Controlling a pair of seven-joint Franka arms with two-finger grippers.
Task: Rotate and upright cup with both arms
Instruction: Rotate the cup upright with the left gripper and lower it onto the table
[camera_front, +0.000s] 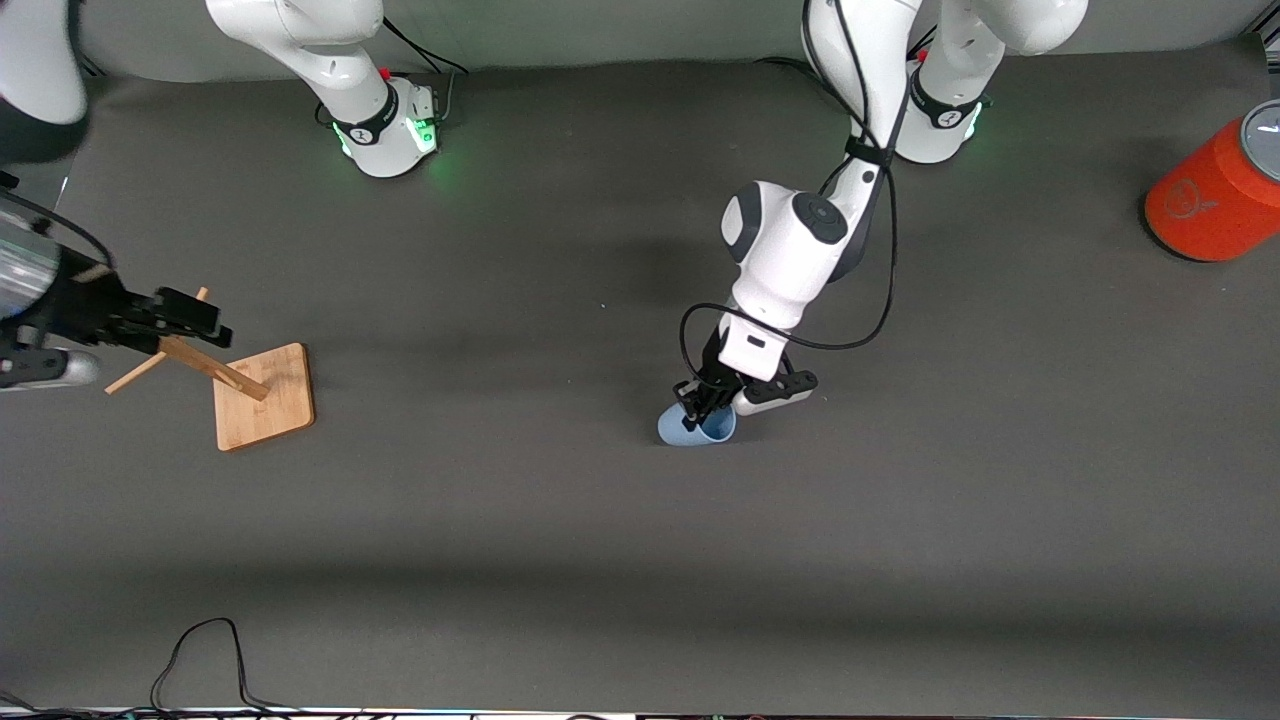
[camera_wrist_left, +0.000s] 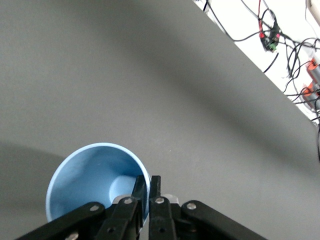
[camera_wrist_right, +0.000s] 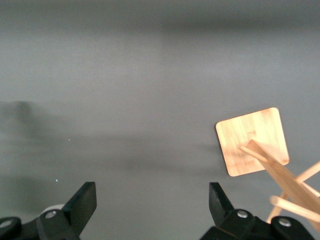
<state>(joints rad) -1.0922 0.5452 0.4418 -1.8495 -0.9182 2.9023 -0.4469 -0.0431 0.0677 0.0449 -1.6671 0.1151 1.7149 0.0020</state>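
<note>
The pale blue cup (camera_front: 690, 429) is up in the air over the middle of the table, tipped so that its mouth faces the left wrist camera. In the left wrist view I look into the cup (camera_wrist_left: 90, 180) and see its bottom. My left gripper (camera_front: 701, 408) (camera_wrist_left: 148, 183) is shut on the cup's wall at the rim, one finger inside and one outside. My right gripper (camera_front: 205, 318) (camera_wrist_right: 152, 192) hangs open over the wooden stand at the right arm's end, with nothing between its fingers.
A wooden stand with a square base (camera_front: 266, 397) (camera_wrist_right: 252, 141) and slanted pegs is at the right arm's end. An orange-red canister (camera_front: 1213, 203) lies at the left arm's end. Black cables (camera_front: 200, 655) run along the table edge nearest the front camera.
</note>
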